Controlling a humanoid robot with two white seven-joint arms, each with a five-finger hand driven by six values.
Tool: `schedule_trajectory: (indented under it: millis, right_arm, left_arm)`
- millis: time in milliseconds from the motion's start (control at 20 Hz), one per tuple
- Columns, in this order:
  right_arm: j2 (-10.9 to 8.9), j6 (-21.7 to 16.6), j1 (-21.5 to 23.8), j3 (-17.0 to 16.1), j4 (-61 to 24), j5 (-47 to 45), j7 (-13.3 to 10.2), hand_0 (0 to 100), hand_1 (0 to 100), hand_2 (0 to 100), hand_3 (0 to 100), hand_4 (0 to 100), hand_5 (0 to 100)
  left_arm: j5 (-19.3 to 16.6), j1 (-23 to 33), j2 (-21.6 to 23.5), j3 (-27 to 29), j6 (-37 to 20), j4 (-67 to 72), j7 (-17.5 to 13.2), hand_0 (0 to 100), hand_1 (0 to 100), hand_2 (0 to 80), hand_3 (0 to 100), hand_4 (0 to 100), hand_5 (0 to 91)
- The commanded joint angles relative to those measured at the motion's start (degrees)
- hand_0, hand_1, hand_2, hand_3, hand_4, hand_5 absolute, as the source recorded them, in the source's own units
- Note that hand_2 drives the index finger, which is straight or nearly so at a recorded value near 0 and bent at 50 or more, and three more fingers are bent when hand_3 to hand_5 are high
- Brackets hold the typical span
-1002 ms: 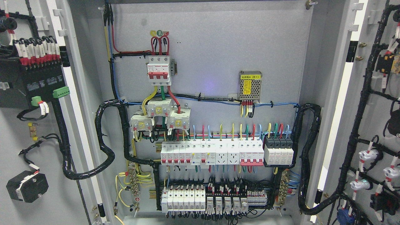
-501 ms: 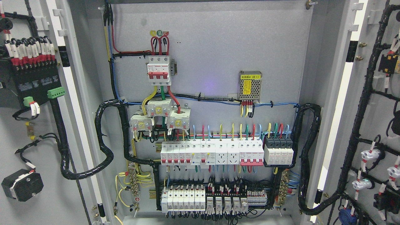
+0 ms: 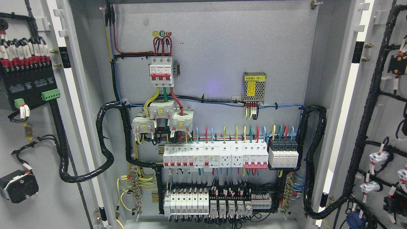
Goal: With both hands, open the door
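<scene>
Hands: we see neither hand nor any arm in the head view, so we cannot tell how the fingers stand.

Cabinet, landmark: the grey back panel [image 3: 216,47].
- Left door [image 3: 41,197]: swung wide open, left of the panel, inner face toward us. It carries a black terminal block [image 3: 28,86] with green plugs, and a black square knob body [image 3: 18,186] lower down.
- Right door [image 3: 381,127]: swung wide open, right of the panel, inner face toward us, strung with black cable looms and white lamp backs [image 3: 376,156].
- On the panel, upper left: main breaker [image 3: 161,71] with red lever.
- On the panel, upper right: mesh power supply [image 3: 254,86] with yellow label.
- Across the panel's lower half: breaker row [image 3: 216,156].
- Along the panel's foot: relay row [image 3: 219,205].
- At either side of the panel: black corrugated conduit [image 3: 105,152] looping out to each door.
</scene>
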Motion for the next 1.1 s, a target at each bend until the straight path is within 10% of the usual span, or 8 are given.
schedule_trajectory:
  millis: [0,1052]
  right_arm:
    - [-2.21,0.0,-0.1,-0.6,1.5,-0.9,0.9,0,0,0,0,0,0]
    - [-4.58,0.0,-1.2,-1.1,3.6,-3.5,2.8,0,0,0,0,0,0]
  left_arm:
    - [0.9,-0.5,0.7,2.9,-5.6,3.4,0.0,0,0,0.0,0,4,0.0]
    - [0.8,-8.2,2.3,3.9,11.5,8.3,0.0,0,0,0.0,0,4,0.0]
